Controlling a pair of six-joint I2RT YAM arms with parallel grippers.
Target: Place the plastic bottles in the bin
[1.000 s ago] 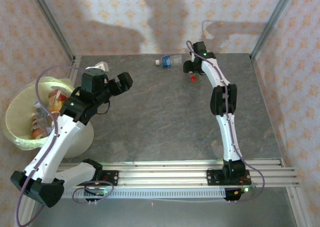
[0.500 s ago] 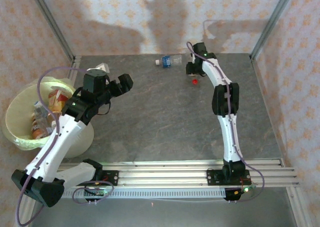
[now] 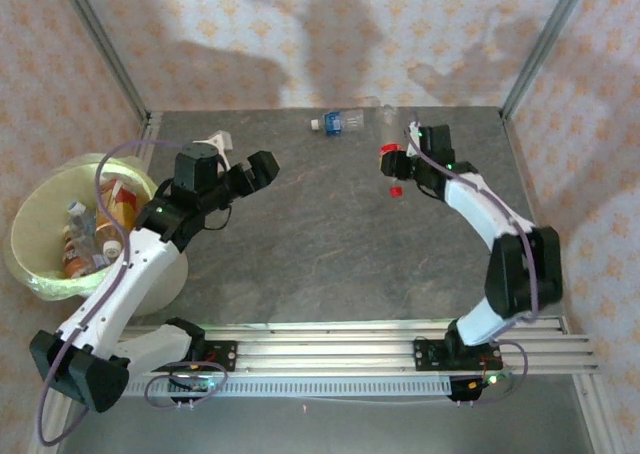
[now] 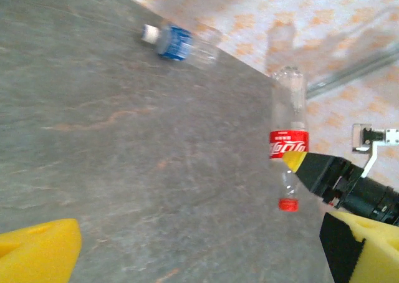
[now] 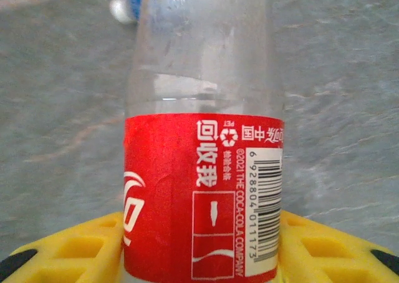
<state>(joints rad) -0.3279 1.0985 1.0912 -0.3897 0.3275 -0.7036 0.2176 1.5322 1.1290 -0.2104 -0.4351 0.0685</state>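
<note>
Right claw (image 3: 403, 162): closed on a Coca-Cola bottle (image 3: 389, 151), its yellow fingers (image 5: 324, 245) pressed against either side of the red label.
Coca-Cola bottle: clear plastic with a red label and a red cap. It is held upside down in the right claw, cap lowest and base uppermost, over the far part of the grey tabletop (image 3: 330, 244). Whether the cap touches the tabletop cannot be told.
Left claw (image 3: 245, 166): spread wide and holding nothing, well apart from the right claw and pointing towards it across the tabletop.
Blue-labelled bottle (image 3: 337, 123): lies on its side beyond the right claw and to its left, close to the far wall (image 3: 330, 44), white cap pointing left.
Bin (image 3: 30, 224): a round pale bucket with a yellow-green liner, behind and to the left of the left claw, beside that arm.
Bottles in the bin (image 3: 95, 224): several, with orange and red labels, heaped together.
</note>
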